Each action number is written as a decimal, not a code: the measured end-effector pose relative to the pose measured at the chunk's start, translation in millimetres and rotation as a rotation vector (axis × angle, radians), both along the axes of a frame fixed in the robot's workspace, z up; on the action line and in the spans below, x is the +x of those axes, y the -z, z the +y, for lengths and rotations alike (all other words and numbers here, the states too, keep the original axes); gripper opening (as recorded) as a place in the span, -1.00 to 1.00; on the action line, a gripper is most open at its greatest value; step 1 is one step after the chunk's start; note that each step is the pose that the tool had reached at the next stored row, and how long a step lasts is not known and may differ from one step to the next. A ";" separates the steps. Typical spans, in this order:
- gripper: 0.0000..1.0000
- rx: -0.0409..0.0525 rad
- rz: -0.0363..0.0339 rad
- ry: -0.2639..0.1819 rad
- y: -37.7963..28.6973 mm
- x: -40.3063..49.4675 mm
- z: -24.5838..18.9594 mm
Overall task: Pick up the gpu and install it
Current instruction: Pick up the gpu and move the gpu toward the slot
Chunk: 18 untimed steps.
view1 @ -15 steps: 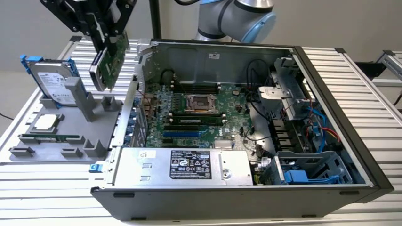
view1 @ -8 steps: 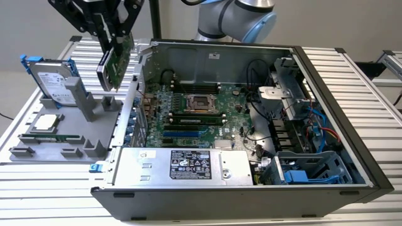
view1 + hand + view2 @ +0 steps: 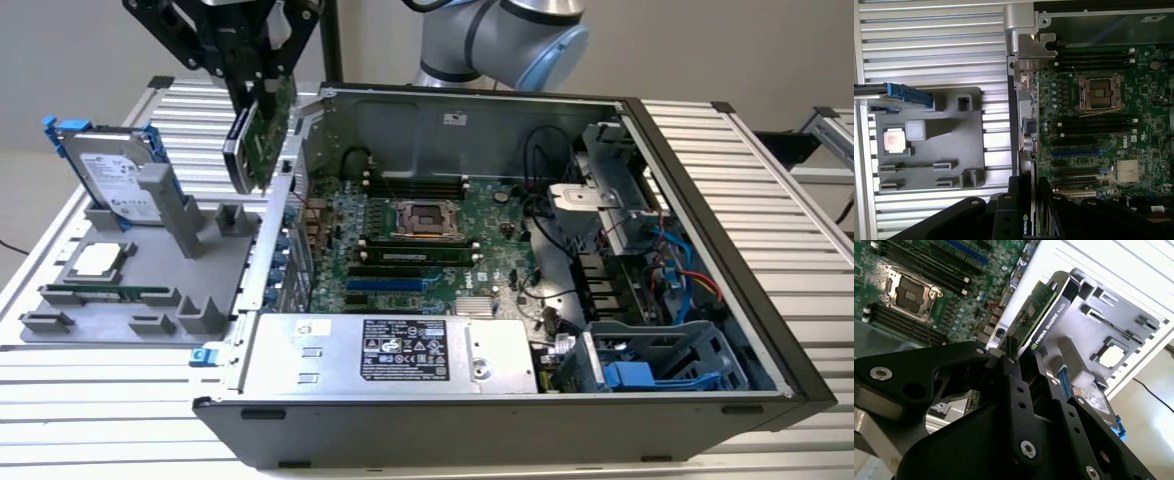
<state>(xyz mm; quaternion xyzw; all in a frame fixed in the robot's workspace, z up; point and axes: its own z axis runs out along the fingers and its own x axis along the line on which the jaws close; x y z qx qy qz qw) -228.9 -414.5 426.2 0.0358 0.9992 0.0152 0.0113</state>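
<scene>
Exterior view, pincer (image 3: 271, 92) clamped on the graphics card (image 3: 260, 145), card hanging upright just beneath the pincer, above the edge of the open computer case (image 3: 534, 425), grey tray (image 3: 134, 245) and hard drive (image 3: 114, 180) lower, on the surface (image 3: 107, 400).

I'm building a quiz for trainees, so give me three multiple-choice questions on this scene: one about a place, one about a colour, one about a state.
1. Where is the graphics card?
A) in the air over the edge of the computer case
B) flat on the floor
C) in a person's hand

2. What colour is the frame of the hard drive?
A) red
B) blue
C) yellow

3. How are the jaws?
A) open and empty
B) shut on the graphics card
C) shut on the hard drive

Answers: 1 A, the card hangs above the case wall; 2 B, blue edging runs along the drive; 3 B, they clamp the card's upper edge.
</scene>
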 end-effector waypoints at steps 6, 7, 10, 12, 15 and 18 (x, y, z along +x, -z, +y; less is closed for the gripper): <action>-1.00 0.0000 0.0000 0.000 0.0 8.9 0.0; -1.00 0.0000 0.0000 0.000 0.0 10.3 0.0; -1.00 0.0000 0.0000 0.000 0.0 14.6 0.0; -1.00 0.0000 0.0000 0.000 0.0 17.3 0.0; -1.00 0.0000 0.0000 0.000 0.0 21.5 0.0; -1.00 0.0000 0.0000 0.000 0.0 25.8 0.0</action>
